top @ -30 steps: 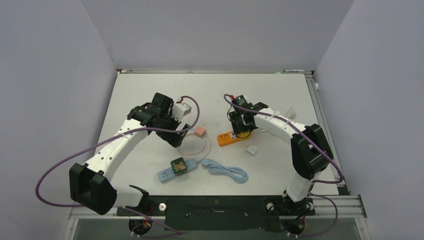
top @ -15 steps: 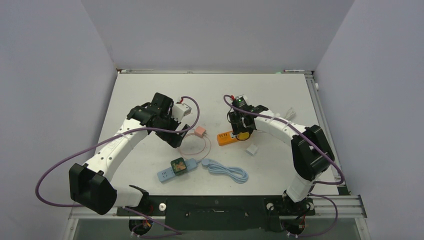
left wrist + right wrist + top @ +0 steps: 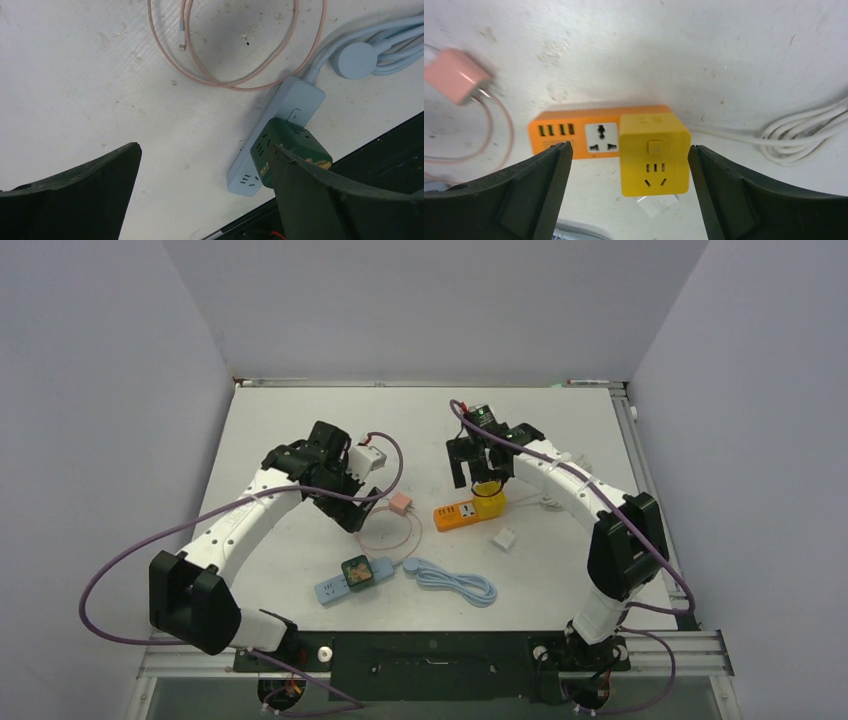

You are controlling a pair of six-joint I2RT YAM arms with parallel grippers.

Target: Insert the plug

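Observation:
An orange power strip (image 3: pixel 453 516) lies mid-table, with a yellow cube adapter (image 3: pixel 489 504) sitting on its right end. In the right wrist view the yellow cube (image 3: pixel 654 155) covers the right end of the orange strip (image 3: pixel 574 135). My right gripper (image 3: pixel 480 472) is open and empty just beyond the cube; in its wrist view (image 3: pixel 629 147) the jaws stand wide on either side of it without touching. My left gripper (image 3: pixel 350 512) is open and empty (image 3: pixel 202 150) above the table. A green cube adapter (image 3: pixel 291 151) sits on a blue power strip (image 3: pixel 295 102).
A pink charger (image 3: pixel 400 503) with a looped pink cable (image 3: pixel 235 55) lies between the arms. The blue strip's coiled cord (image 3: pixel 460 582) lies near the front. A white coiled cable (image 3: pixel 804 132) and a small white block (image 3: pixel 503 538) lie right of the orange strip.
My right gripper has let go of the yellow cube and drawn back toward the far side, jaws open. The cube stays on the orange strip. My left arm shifted only slightly.

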